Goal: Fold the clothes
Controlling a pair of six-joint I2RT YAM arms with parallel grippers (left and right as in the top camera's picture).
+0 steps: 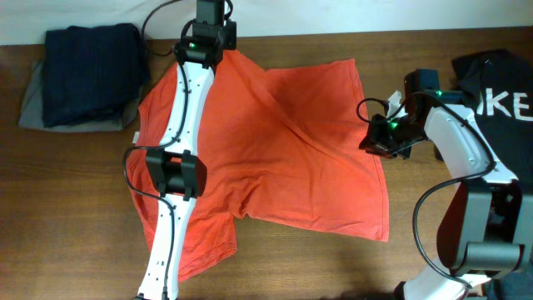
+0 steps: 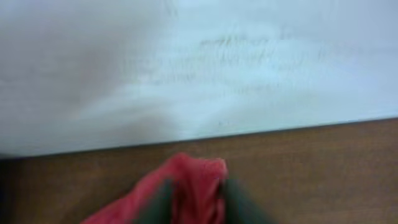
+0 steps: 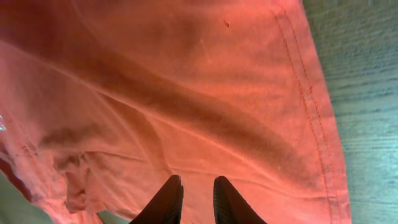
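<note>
Left tool, at the top of the overhead frame, was opening around a bunched edge of the orange-red T-shirt spread across the tabletop; right tool sat at its right hem, fingers nearly together, grip unclear.

Matt orange-red cloth T-shirt with stitched hem, on smooth brown wood-grain table

Bare table along the near edge is open to me. A dark folded pile blocks the far-left corner, a black garment the far-right corner; the orange-red T-shirt covers the middle.
</note>
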